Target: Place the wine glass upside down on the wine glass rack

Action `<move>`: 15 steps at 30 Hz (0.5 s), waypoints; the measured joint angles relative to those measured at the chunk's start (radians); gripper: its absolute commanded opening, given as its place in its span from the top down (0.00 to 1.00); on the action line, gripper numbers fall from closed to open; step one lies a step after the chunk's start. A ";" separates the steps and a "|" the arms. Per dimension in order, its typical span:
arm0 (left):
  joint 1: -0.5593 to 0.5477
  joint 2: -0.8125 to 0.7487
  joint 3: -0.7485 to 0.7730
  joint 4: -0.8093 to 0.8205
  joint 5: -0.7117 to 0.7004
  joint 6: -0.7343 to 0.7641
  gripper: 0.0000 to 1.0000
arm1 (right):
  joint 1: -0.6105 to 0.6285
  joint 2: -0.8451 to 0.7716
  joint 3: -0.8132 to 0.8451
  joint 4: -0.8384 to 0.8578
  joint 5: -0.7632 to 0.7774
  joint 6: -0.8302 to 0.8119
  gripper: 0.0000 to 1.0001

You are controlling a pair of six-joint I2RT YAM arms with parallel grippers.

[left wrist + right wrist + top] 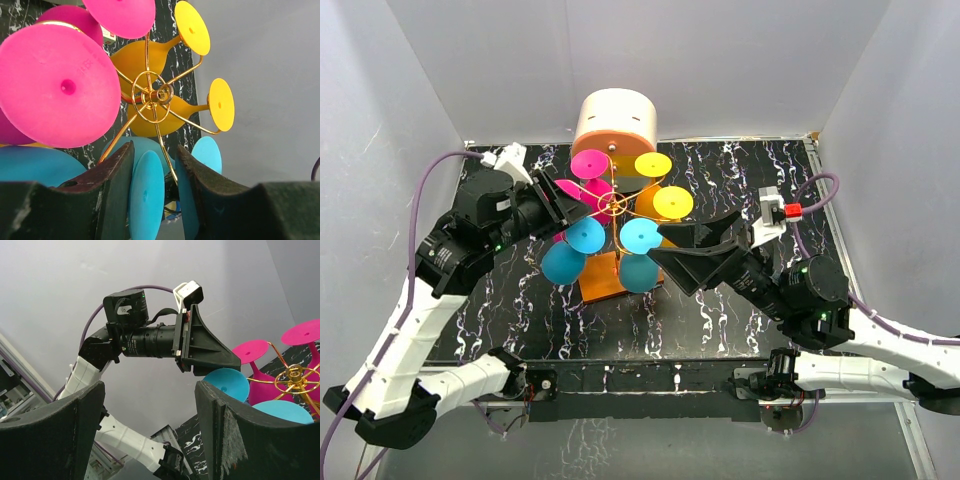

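Wine glasses crowd the scene: two pink plastic ones (60, 90), two yellow ones (221, 105) and other turquoise ones (640, 236) sit foot-up around the thin gold wire wine glass rack (152, 95). Its curled arms radiate from a central hub above a flat orange base (600, 280). It stands about midway across the black marbled table (740, 300), with a big cream-and-orange cylinder (615, 120) just behind it. One large pink foot fills the left of the left wrist view, close beside the left tool (155, 150).

The turquoise plastic wine glass (145, 197) nearest that tool is at the rack's near-left side. Its flat round foot shows almost edge-on, a matte disc with a small dimple at its centre, and its bowl is visible.

The left tool's fingers (110, 185) stand apart with that foot between them; whether they touch it cannot be told. The right tool (150, 386) hovers at the rack's right side, fingers wide apart with nothing between them, clear of the glasses.
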 measured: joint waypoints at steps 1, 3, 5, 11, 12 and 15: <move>0.000 0.000 0.007 -0.005 0.000 0.015 0.61 | 0.000 -0.004 -0.001 0.000 0.001 0.000 0.29; 0.000 0.000 0.019 -0.013 -0.002 0.045 0.61 | 0.000 -0.011 -0.005 0.001 0.003 0.000 0.29; 0.000 0.002 0.031 -0.023 -0.002 0.077 0.60 | 0.000 -0.016 -0.010 0.002 0.003 0.000 0.29; 0.000 0.023 0.067 -0.044 -0.004 0.161 0.56 | 0.000 -0.017 -0.013 0.001 0.004 0.004 0.29; 0.000 0.031 0.074 -0.047 -0.004 0.172 0.55 | 0.000 -0.017 -0.014 0.001 0.004 0.004 0.29; 0.000 0.054 0.094 -0.051 -0.005 0.204 0.54 | 0.000 -0.018 -0.015 0.000 0.010 0.005 0.29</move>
